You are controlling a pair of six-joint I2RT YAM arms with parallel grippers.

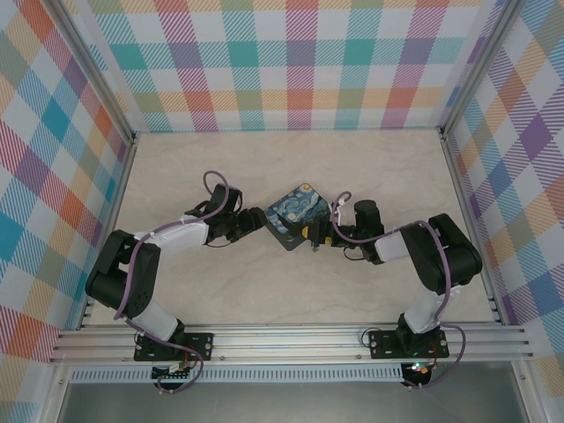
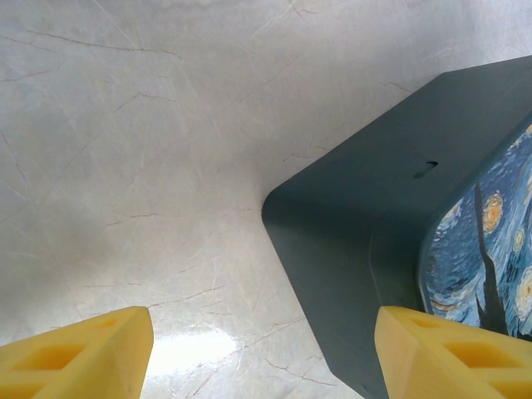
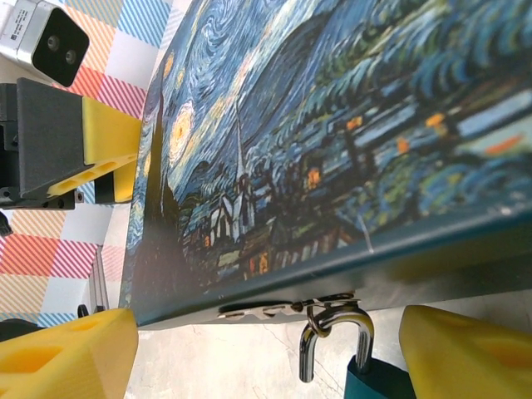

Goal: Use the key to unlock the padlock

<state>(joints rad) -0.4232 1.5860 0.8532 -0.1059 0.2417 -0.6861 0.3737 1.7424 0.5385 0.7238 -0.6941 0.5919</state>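
The padlock [image 3: 366, 366] hangs from the latch at the front edge of the starry-night box [image 3: 332, 125]. It has a teal body and a silvery shackle, whose left leg ends free beside the body. The silvery latch is fixed under the box edge, joined by a small ring to the shackle. My right gripper [image 3: 266, 366] is open, with the padlock between its yellow fingers, close to the right one. My left gripper [image 2: 264, 366] is open at the opposite corner of the box [image 2: 366, 249], and nothing is held.
The box [image 1: 298, 214] sits mid-table between the left gripper [image 1: 253, 220] and the right gripper [image 1: 315, 234]. Plaid walls and metal rails enclose the pale marble table [image 1: 264, 167]. The left gripper's yellow finger [image 3: 108, 141] shows past the box.
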